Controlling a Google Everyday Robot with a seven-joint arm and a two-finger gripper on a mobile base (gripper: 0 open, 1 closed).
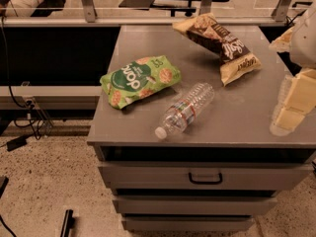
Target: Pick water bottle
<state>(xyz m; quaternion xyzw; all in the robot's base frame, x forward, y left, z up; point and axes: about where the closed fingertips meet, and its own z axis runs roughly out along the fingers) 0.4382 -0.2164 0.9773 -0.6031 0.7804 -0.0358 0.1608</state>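
The water bottle [186,110] lies on its side near the front edge of the table [237,115], cap frontward, ungrasped, so the whole pick remains. The gripper [290,105] hangs over the right edge, partly cut off; it is open. Behind lie a green snack bag [140,79] and a brown chip bag [219,41].

Dim, warm, yellowish light from overhead. Soft, short shadows hugging the green bag [140,80] and water bottle [185,110] (darkest along their near sides). Dull sheen across the grey tabletop [247,115]. Gripper [292,106] at the right edge, pale and washed out.
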